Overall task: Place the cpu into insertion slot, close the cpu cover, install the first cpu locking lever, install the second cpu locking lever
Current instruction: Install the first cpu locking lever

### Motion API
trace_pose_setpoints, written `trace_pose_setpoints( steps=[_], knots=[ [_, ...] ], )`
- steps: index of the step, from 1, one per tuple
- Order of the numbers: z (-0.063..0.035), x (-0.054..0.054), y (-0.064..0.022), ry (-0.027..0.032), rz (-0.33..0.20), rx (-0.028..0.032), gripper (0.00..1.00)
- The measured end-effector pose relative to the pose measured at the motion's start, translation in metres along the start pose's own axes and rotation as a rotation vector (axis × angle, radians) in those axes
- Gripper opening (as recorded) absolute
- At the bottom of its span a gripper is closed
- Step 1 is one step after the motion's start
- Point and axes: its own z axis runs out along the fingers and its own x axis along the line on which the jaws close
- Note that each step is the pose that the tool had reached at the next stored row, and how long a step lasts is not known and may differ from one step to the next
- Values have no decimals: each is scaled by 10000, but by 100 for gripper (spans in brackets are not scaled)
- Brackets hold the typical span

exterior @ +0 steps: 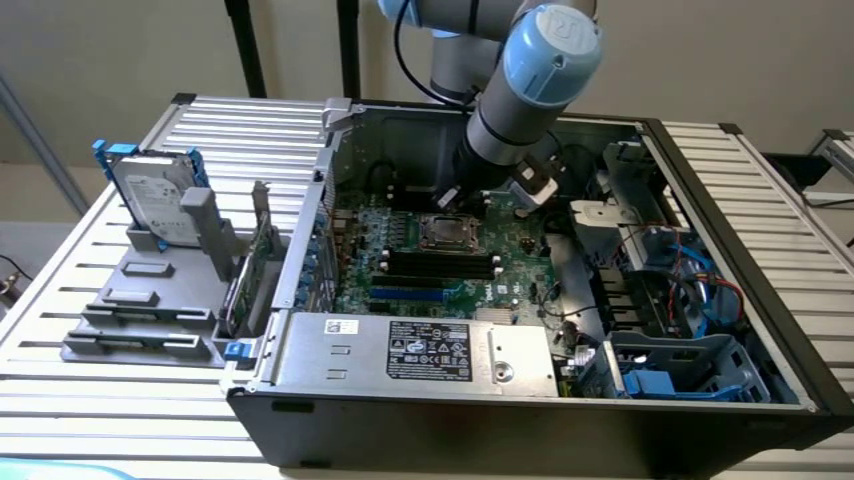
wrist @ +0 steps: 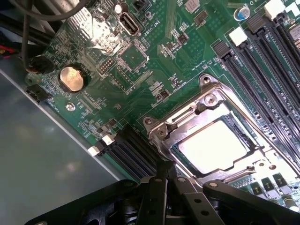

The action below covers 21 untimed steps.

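The exterior view looks down from high and far into the open computer case (exterior: 534, 300); the wrist view looks close down on the motherboard (wrist: 154, 61), sharing the insertion slot (exterior: 447, 232).

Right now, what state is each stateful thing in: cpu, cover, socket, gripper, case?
cpu: seated in the insertion slot, silvery face up.
cpu cover: closed down flat over the cpu, which shows through its window.
insertion slot: occupied, covered.
gripper: shut, holding nothing, tips at the cover's edge.
computer case: side open, motherboard exposed.
memory slots: no modules seen in them.
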Motion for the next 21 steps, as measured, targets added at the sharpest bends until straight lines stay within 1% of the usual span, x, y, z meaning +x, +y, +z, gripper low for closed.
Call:
trace_pose_setpoints(
  steps=[5, 13, 16, 21],
  knots=[
    [4, 13, 18, -5, -17, 3, 11],
    [10, 30, 48, -29, -80, 12, 11],
    [7, 33, 59, -36, -123, 31, 11],
    [0, 32, 75, -41, -229, 79, 11]
  ],
)
